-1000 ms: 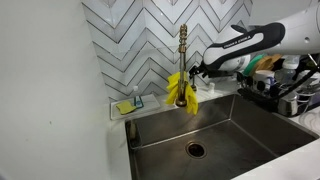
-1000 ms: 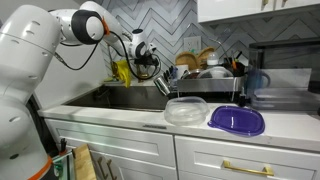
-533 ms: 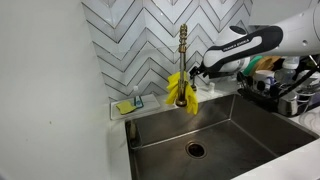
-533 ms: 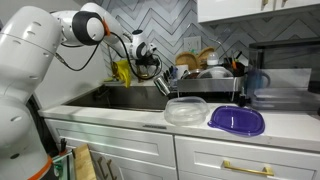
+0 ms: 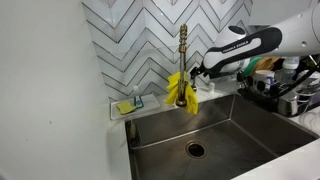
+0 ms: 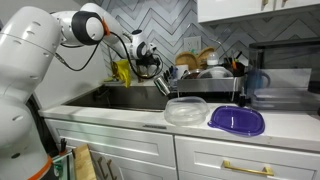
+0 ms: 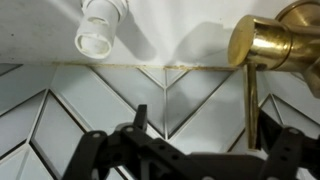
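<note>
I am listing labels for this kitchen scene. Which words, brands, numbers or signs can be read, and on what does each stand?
No text can be read. The robot arm, brass faucet, yellow cloth and purple lid show no writing; things in the dish rack are too small and blurred to tell.

No lettering, label, brand, number or sign can be read in any view; all visible surfaces are too small or plain.
</note>
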